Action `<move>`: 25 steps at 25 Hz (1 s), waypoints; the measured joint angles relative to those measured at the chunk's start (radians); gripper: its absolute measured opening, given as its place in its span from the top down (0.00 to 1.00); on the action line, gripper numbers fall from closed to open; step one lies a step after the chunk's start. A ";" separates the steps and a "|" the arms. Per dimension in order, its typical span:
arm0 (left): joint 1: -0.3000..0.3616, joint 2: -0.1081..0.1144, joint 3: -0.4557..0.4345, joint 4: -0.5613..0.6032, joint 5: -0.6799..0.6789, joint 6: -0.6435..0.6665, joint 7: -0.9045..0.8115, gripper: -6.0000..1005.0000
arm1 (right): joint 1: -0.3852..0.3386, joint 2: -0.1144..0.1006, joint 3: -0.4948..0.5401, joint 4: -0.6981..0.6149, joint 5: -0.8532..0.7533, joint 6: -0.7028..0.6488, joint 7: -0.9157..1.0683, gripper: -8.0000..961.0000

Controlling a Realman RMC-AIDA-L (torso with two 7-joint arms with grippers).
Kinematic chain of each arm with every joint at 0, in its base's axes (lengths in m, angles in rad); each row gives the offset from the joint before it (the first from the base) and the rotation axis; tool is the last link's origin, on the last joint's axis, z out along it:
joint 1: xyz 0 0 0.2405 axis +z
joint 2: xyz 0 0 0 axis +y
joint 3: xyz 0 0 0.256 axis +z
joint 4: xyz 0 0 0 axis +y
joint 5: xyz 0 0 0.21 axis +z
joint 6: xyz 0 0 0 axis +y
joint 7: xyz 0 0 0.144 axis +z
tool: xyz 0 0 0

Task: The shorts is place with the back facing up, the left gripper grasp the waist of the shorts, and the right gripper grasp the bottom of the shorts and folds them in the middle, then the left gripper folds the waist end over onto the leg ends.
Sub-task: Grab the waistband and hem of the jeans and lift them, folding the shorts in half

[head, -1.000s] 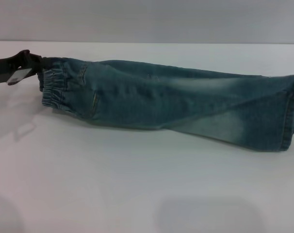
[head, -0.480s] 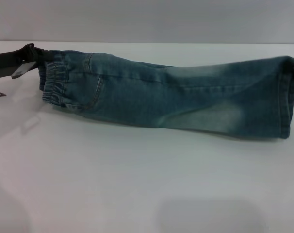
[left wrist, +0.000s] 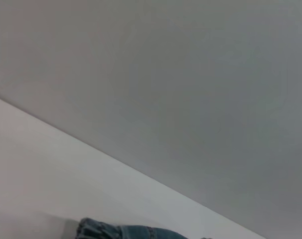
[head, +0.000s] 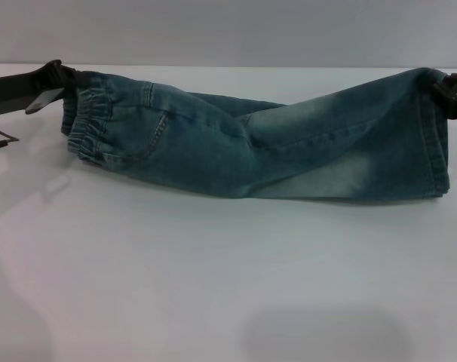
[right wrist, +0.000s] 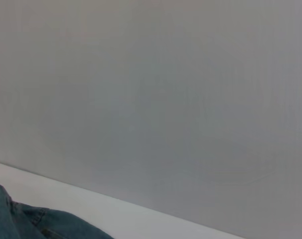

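Note:
The blue denim shorts (head: 259, 143) hang lengthwise, folded along the middle, with their lower edge touching the white table (head: 213, 271). My left gripper (head: 62, 81) is shut on the gathered waist (head: 89, 121) at the far left, holding its top edge up. At the far right my right gripper (head: 443, 87) is shut on the top corner of the bottom of the shorts (head: 436, 143), raised to about the same height. A back pocket (head: 149, 128) shows near the waist. The wrist views catch only scraps of denim (left wrist: 121, 232) (right wrist: 21, 219).
A grey wall (head: 228, 30) rises behind the table's far edge. The white tabletop stretches wide in front of the shorts, with soft shadows at the near left and near middle.
Both grippers have shifted their ends: the leg end moved clearly inward at the right, and the waist edged right. The shorts now hang slacker, sagging in the middle.

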 joint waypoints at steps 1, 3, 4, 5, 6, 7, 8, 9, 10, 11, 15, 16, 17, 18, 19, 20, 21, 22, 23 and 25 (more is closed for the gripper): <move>-0.001 0.000 0.000 0.000 0.000 0.004 0.000 0.87 | 0.000 0.000 0.000 0.000 0.000 -0.001 0.000 0.97; -0.002 0.001 0.000 0.000 0.000 0.008 0.000 0.87 | -0.004 0.000 0.000 -0.001 0.002 -0.004 0.000 0.97; -0.002 0.002 0.000 0.000 0.000 0.011 0.000 0.87 | -0.006 0.000 0.000 -0.001 0.004 -0.007 0.000 0.97; -0.002 0.002 0.000 0.000 0.000 0.013 0.000 0.87 | -0.008 0.000 0.000 -0.002 0.006 -0.011 0.000 0.97; -0.002 0.002 0.000 0.000 0.000 0.016 0.000 0.87 | -0.012 0.000 0.000 -0.004 0.008 -0.020 0.000 0.97; -0.001 0.003 0.000 0.000 0.000 0.019 -0.001 0.87 | -0.015 0.001 0.000 -0.004 0.009 -0.034 0.000 0.97; 0.000 0.003 0.000 0.001 0.000 0.021 -0.001 0.87 | -0.018 0.002 0.000 -0.005 0.010 -0.049 -0.001 0.97; 0.002 0.004 0.000 0.001 0.000 0.025 -0.002 0.87 | -0.021 0.003 0.000 -0.005 0.010 -0.064 -0.001 0.97; 0.003 0.006 -0.001 0.002 0.000 0.027 -0.002 0.86 | -0.023 0.004 0.000 -0.006 0.010 -0.078 -0.001 0.97; 0.005 0.007 -0.003 0.002 0.000 0.031 -0.002 0.86 | -0.026 0.006 0.000 -0.007 0.010 -0.089 -0.004 0.97; 0.011 0.009 -0.013 0.005 -0.003 0.044 -0.001 0.86 | -0.038 0.022 0.000 -0.014 0.011 -0.136 -0.055 0.97; 0.015 0.010 -0.013 0.006 -0.010 0.045 -0.001 0.86 | -0.041 0.024 0.000 -0.015 0.011 -0.145 -0.065 0.97; 0.019 0.010 -0.013 0.006 -0.018 0.046 0.000 0.86 | -0.043 0.025 0.000 -0.016 0.011 -0.155 -0.074 0.97; 0.024 0.010 -0.013 0.007 -0.027 0.046 0.002 0.86 | -0.045 0.025 0.002 -0.017 0.012 -0.163 -0.081 0.97; 0.027 0.010 -0.013 0.007 -0.035 0.046 0.005 0.86 | -0.046 0.025 0.003 -0.017 0.012 -0.167 -0.085 0.97; 0.030 0.011 -0.012 0.007 -0.042 0.046 0.008 0.86 | -0.048 0.026 0.004 -0.017 0.012 -0.171 -0.087 0.97; 0.033 0.011 -0.012 0.007 -0.046 0.046 0.010 0.86 | -0.051 0.026 0.005 -0.017 0.012 -0.172 -0.088 0.97; 0.037 0.012 -0.012 0.007 -0.051 0.046 0.010 0.86 | -0.055 0.026 0.006 -0.018 0.013 -0.173 -0.088 0.97; 0.040 0.012 -0.012 0.007 -0.052 0.045 0.011 0.86 | -0.059 0.026 0.007 -0.019 0.013 -0.176 -0.088 0.97; 0.044 0.013 -0.013 0.008 -0.053 0.045 0.011 0.86 | -0.068 0.026 0.008 -0.022 0.018 -0.189 -0.089 0.97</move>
